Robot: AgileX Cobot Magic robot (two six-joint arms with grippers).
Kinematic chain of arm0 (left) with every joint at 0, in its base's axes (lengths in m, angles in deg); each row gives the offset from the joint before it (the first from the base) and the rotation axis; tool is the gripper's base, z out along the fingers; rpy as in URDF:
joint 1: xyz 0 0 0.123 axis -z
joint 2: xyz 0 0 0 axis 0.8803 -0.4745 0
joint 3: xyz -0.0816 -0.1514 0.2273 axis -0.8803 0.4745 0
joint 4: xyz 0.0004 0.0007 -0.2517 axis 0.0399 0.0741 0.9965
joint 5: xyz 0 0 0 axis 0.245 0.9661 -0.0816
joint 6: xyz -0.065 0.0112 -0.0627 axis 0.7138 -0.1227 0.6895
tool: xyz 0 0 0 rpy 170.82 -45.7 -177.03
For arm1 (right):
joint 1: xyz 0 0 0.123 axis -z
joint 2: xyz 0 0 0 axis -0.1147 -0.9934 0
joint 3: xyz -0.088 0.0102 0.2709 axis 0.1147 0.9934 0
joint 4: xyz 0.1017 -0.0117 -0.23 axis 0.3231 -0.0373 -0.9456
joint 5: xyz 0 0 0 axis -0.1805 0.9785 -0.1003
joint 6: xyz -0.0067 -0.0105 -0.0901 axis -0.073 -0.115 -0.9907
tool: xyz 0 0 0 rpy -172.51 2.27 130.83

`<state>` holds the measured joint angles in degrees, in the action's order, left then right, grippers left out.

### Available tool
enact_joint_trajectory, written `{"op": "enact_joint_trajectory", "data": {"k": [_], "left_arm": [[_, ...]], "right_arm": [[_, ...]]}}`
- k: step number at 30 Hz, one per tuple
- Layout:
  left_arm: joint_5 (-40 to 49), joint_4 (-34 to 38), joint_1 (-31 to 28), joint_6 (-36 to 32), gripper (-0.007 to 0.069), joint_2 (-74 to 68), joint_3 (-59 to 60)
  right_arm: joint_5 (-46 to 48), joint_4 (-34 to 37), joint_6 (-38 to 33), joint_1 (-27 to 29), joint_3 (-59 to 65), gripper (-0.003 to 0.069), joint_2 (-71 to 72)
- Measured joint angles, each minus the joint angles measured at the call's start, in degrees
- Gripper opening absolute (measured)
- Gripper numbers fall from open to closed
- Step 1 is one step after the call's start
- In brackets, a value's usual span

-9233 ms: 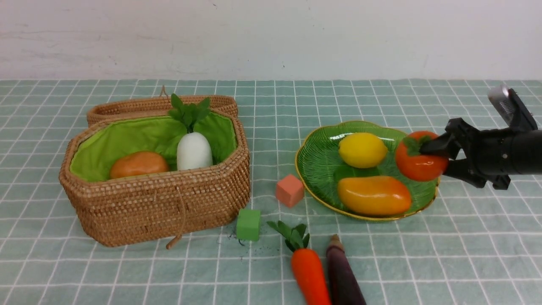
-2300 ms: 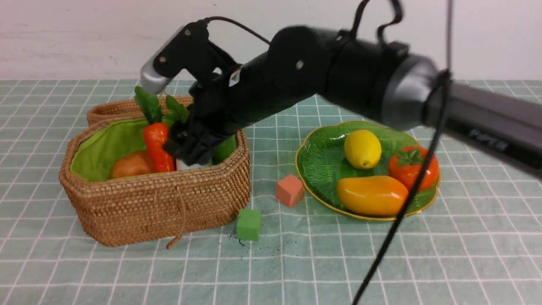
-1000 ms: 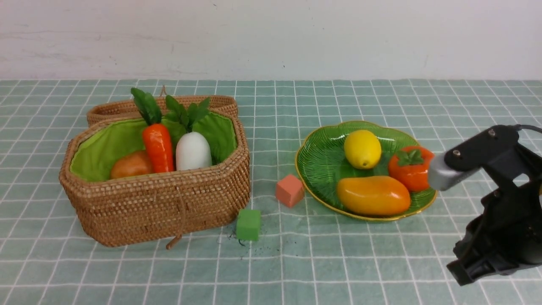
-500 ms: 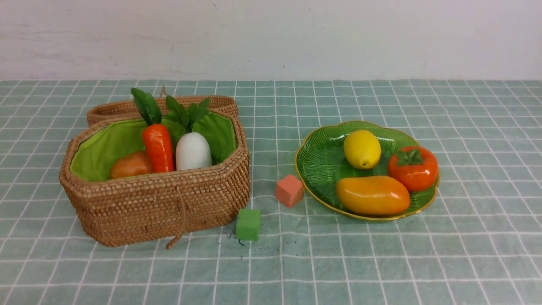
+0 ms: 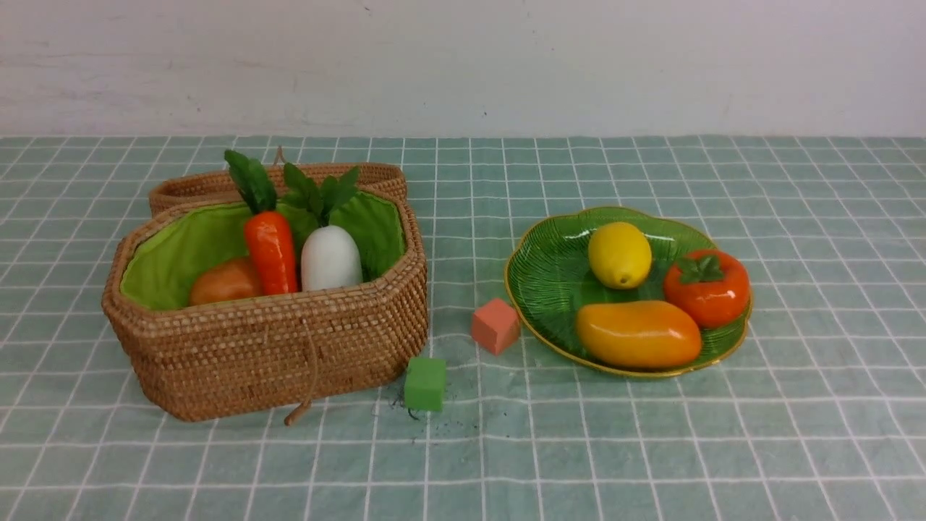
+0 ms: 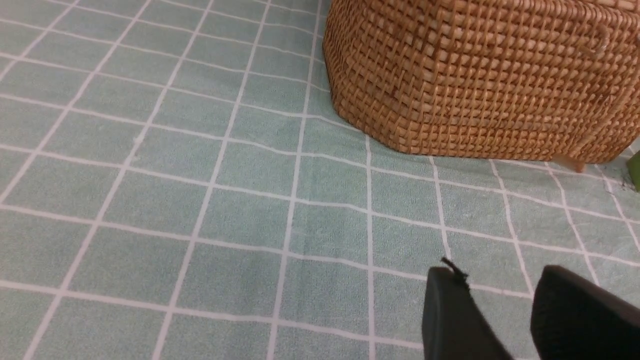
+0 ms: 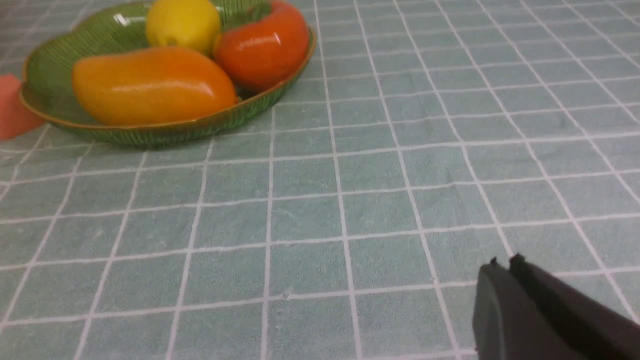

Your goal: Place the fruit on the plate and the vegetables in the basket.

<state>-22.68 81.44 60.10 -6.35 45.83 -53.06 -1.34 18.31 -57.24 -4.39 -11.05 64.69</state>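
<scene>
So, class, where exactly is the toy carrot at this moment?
In the front view, the carrot stands upright inside the wicker basket on the left, between the potato and the white radish.

Open cloth right of plate [image 5: 539,286], salmon cube [image 5: 495,326] and green cube [image 5: 425,383] crowding the gap beside basket [image 5: 268,354]

- You see a basket [image 5: 268,354] of rough woven wicker, lined in matt green cloth.
- Your plate [image 5: 542,278] looks like ribbed, glossy green glass with a gold rim.
- The lemon [image 5: 619,255], mango [image 5: 638,334] and persimmon [image 5: 707,288] shine like smooth plastic.
- The tabletop [image 5: 651,449] wears matt checked cloth.
- Your left pincer [image 6: 500,312] fingers look matt black.
</scene>
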Motion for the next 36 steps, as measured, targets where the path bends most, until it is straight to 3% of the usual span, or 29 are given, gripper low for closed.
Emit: {"op": "enact_joint_trajectory", "data": {"k": [36], "left_arm": [[0.0, 0.0, 0.0, 0.0, 0.0238, 0.0, 0.0]], "right_arm": [[0.0, 0.9, -2.3, 0.0, 0.0, 0.0059, 0.0]]}}
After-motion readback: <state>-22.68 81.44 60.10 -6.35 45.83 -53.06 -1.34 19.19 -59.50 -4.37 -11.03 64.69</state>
